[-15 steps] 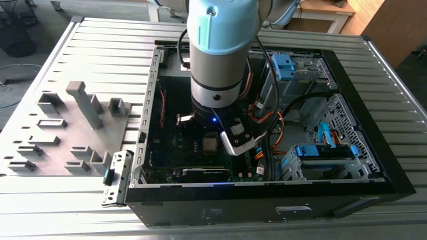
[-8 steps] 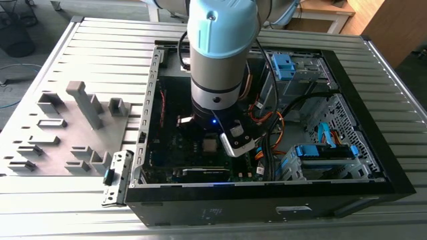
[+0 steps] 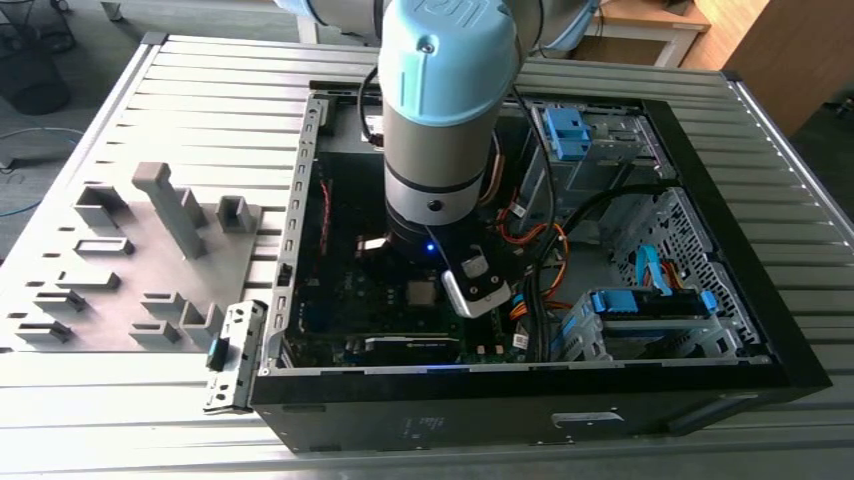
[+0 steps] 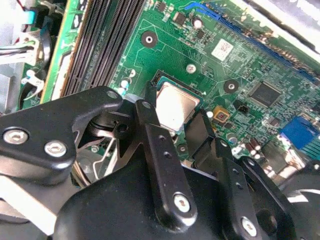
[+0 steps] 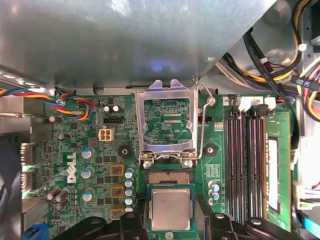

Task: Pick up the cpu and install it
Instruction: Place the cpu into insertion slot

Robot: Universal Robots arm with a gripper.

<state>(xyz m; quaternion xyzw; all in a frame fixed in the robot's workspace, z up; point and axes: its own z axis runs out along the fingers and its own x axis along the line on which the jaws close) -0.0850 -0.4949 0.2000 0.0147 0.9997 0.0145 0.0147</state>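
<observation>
The cpu [image 5: 171, 207], a small square chip with a shiny silver top and a green rim, sits between the two black fingers [image 5: 134, 221] of my gripper [image 5: 171, 222], which is shut on it. It hangs low over the motherboard [image 5: 75, 150], partly covering the open socket [image 5: 170, 176], whose gold contact field shows beside it. The socket's metal load plate [image 5: 166, 120] stands flipped up, with its lever [image 5: 202, 125] raised. The second wrist view shows the cpu [image 4: 175, 106] between the fingertips [image 4: 148, 112]. In the exterior view the arm [image 3: 441, 120] reaches down into the computer case [image 3: 534, 400].
Empty memory slots [image 5: 247, 160] run beside the socket. Bundled cables [image 5: 280, 70] and orange wires [image 3: 554, 250] lie close to the arm. Blue drive brackets [image 3: 647, 300] sit in the case's right side. A grey fixture plate with blocks [image 3: 147, 250] lies at the exterior view's left.
</observation>
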